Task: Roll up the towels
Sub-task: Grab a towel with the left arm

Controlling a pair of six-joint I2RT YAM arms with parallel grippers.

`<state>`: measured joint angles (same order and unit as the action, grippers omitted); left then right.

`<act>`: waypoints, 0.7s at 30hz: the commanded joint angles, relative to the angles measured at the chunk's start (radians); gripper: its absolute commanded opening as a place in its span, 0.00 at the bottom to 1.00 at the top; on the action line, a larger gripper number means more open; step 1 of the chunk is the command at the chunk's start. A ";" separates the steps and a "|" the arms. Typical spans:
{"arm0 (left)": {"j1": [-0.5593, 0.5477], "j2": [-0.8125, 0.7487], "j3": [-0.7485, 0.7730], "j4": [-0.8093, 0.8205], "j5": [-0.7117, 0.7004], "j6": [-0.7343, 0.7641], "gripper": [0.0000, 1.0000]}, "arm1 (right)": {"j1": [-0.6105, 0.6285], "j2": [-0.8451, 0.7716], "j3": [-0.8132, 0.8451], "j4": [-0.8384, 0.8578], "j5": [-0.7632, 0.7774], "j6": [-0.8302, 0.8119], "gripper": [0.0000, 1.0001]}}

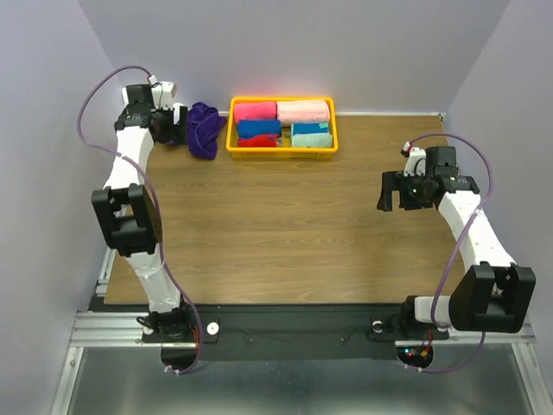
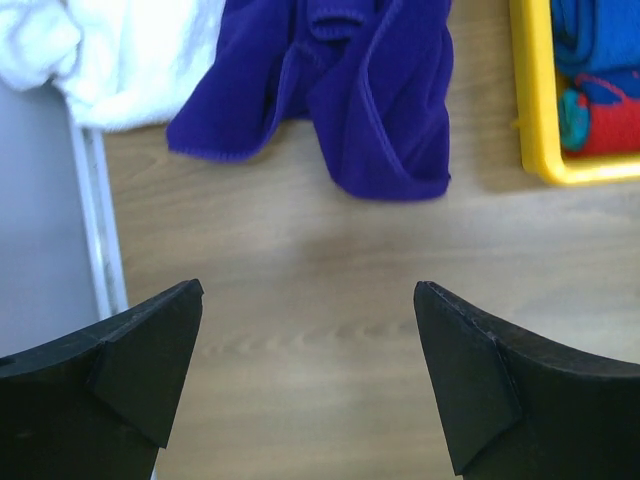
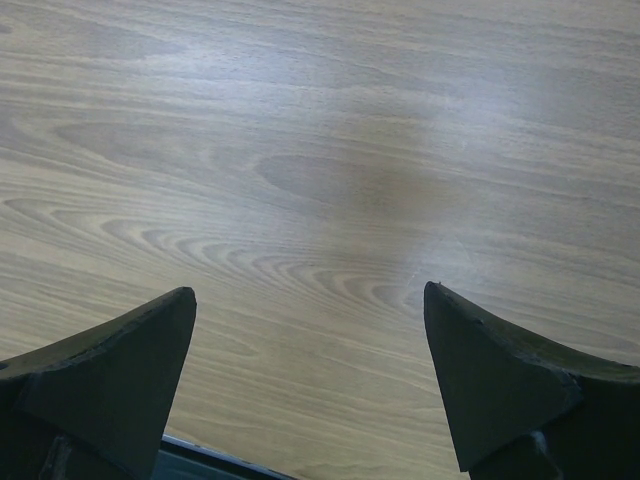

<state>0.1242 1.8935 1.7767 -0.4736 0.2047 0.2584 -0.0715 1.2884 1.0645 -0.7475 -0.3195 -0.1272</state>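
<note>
While purple towel (image 2: 380, 100) lies bunched far-left, left gripper (image 2: 307, 300) hovers spread – reach step, apparently; next, pinch edge – right gripper (image 3: 310, 295) also spread.

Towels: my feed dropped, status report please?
Open, empty: left gripper, right gripper. Crumpled, unrolled: purple towel, white towel. Close by: yellow basket, not blocking.

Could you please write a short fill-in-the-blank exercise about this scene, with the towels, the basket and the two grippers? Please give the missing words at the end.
1. The purple towel lies crumpled beside the ____ basket.
2. The white towel lies bunched next to the purple towel; neither one is yet ____.
3. The left gripper and the right gripper hold nothing, and their jaws stand ____.

Missing words: yellow; rolled; open.
</note>
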 commanded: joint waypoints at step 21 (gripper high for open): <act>-0.052 0.539 0.406 0.152 0.001 -0.145 0.95 | -0.001 0.132 0.068 0.017 0.023 -0.023 1.00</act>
<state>0.0723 2.4222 2.1284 -0.3328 0.2607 0.1211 -0.0715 1.4239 1.0782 -0.7479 -0.3122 -0.1394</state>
